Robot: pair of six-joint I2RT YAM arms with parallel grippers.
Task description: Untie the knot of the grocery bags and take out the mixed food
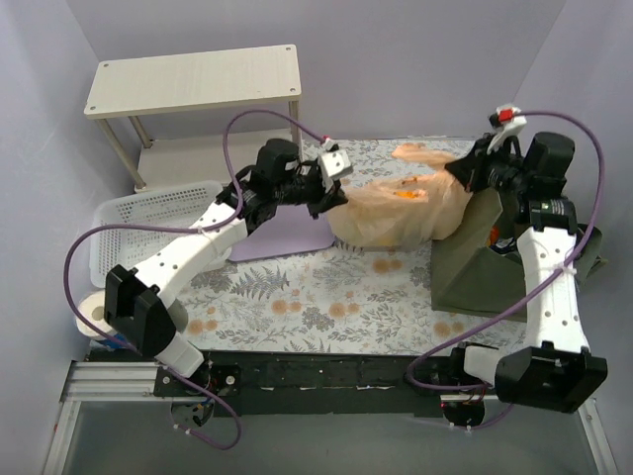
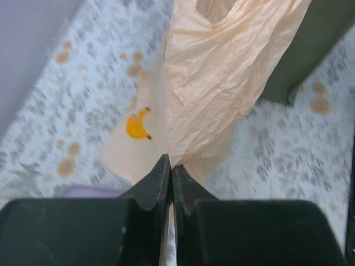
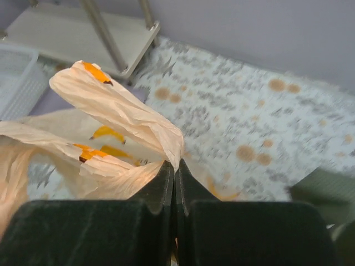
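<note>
The top camera looks steeply down from behind the arm bases over the whole table [image 1: 316,292]. The wrist cameras sit close behind the left gripper [image 2: 170,162] and right gripper [image 3: 175,165], looking along them; all three share the grocery bags [image 1: 401,210].

One tabletop [image 1: 316,292], one peach-orange plastic bag [image 1: 406,210], one olive-green tote [image 1: 473,277], one white basket [image 1: 148,213], one white shelf unit [image 1: 193,81] with two tiers, one lilac mat [image 1: 287,239], one white roll [image 1: 91,315]. Two arms, two pincers: left pincer [image 1: 341,198], right pincer [image 1: 457,170]
</note>
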